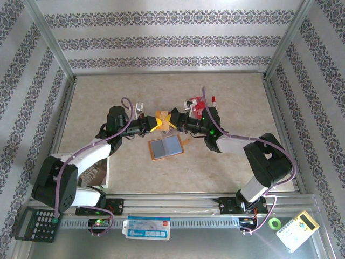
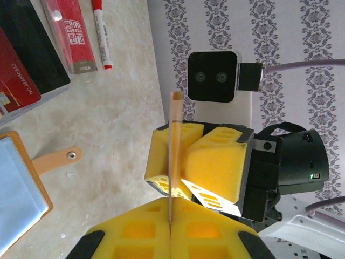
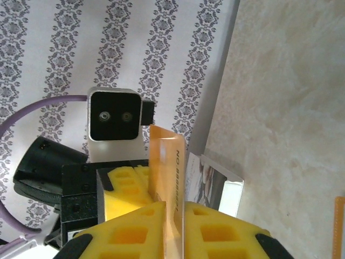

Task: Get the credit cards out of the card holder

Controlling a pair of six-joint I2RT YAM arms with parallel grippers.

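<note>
Left jaws and right jaws both clamp one thin tan plastic card (image 3: 168,162) mid-air; if I pull before one releases, it may bend.

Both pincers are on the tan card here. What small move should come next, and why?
Probably the right pincer should open and back off: the left pincer is also shut on the tan card, so it seems ready to carry it alone.

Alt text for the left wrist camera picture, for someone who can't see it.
The left gripper, yellow foam fingers shut, pinches a thin tan plastic card edge-on, and the right gripper clamps the same card. At the picture's left edge, on the beige table, lies the orange card holder with a blue pocket.
</note>
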